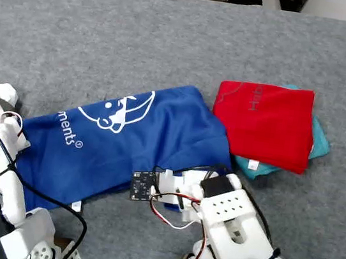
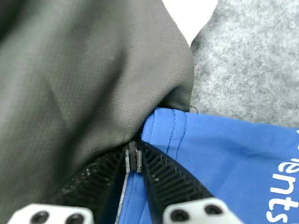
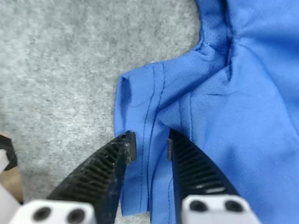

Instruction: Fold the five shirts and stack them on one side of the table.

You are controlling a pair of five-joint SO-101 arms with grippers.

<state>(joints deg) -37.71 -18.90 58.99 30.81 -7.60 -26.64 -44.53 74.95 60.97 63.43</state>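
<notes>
The soft, floppy blue shirt (image 1: pixel 126 142) lay mid-table. The left gripper (image 2: pixel 135 161) pinched its 9 o'clock edge tight. The right gripper (image 3: pixel 149 144) sat open around the 5 o'clock hem, probably a good hold.

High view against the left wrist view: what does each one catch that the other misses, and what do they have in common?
High view, not the wrist: a folded red shirt lying on a teal shirt at one side of the table. Left wrist view, not the high one: the left gripper close up, pinched shut on the blue shirt at its edge, with dark grey fabric bunched against it. Both share the blue shirt and the grey table cover.
</notes>
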